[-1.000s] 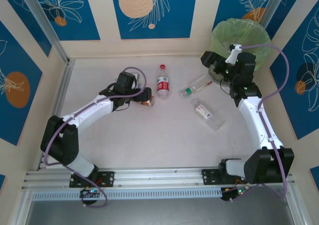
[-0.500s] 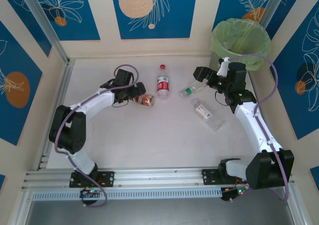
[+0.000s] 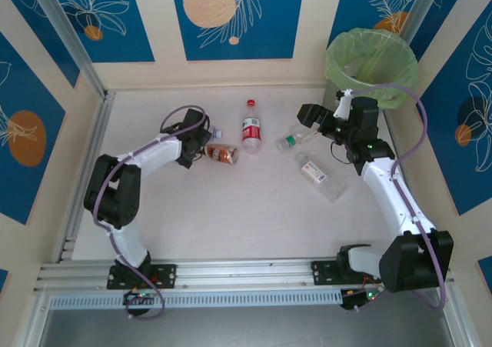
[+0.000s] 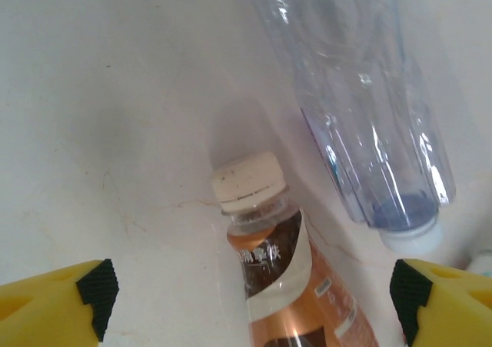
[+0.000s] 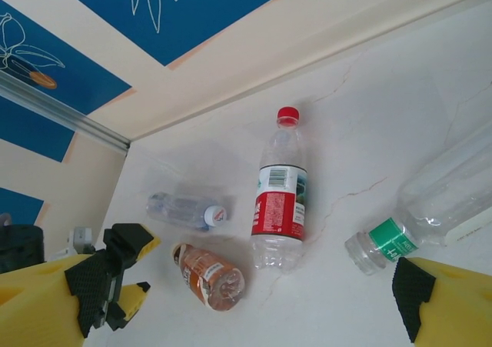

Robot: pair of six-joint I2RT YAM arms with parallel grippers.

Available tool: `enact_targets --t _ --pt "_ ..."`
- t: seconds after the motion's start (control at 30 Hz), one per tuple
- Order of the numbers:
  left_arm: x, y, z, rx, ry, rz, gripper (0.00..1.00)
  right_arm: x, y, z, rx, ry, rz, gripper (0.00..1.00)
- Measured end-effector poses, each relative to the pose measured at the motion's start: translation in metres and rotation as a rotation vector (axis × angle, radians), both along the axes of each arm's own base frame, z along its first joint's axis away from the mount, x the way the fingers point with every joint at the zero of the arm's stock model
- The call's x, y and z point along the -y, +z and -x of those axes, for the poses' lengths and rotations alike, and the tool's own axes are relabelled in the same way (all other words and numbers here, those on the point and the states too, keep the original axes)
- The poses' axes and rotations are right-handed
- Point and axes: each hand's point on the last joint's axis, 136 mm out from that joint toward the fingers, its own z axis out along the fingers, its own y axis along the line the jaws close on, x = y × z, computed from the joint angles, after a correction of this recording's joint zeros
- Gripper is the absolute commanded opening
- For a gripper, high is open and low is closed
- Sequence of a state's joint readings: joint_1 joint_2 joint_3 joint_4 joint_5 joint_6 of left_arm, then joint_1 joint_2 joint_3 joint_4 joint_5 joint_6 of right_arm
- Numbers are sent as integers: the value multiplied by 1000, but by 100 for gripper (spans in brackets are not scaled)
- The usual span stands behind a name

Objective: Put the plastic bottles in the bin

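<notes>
Seen from above, the bin point(image 3: 334, 61) stands in the far right corner, and four bottles point(image 3: 251, 129) lie on the table point(image 3: 231, 208). The left wrist camera adds a clear bottle point(image 4: 369, 131) beside the brown-label bottle point(image 4: 288, 285), which lies between the spread fingers of the left gripper point(image 4: 250, 305). The right gripper point(image 5: 254, 301), also spread wide, hangs near the green-label bottle point(image 5: 415, 224).

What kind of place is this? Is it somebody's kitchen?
Probably a robot test booth, not a kitchen: two robot arms bolted to a metal rail, painted blue panels walling a white table, scattered plastic bottles and a lined bin.
</notes>
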State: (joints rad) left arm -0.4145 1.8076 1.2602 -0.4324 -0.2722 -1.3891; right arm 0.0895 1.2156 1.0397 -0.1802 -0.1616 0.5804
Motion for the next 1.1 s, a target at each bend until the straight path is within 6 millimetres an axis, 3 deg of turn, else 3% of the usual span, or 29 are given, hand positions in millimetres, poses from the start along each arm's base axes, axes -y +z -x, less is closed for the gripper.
enact_targets --t 0.27,0.53,0.83,1.1 --pt "5 -16 -11 -42 65 22 81 -5 -7 3 -25 6 -16 98" --pt "11 -36 -19 -83 78 27 66 -12 -11 4 -37 19 -23 98" --pt "14 -52 -17 -125 69 29 65 -13 -12 4 -40 19 -21 98" --pt "13 -55 -16 -143 49 -1 55 -15 -16 4 -52 22 -18 98"
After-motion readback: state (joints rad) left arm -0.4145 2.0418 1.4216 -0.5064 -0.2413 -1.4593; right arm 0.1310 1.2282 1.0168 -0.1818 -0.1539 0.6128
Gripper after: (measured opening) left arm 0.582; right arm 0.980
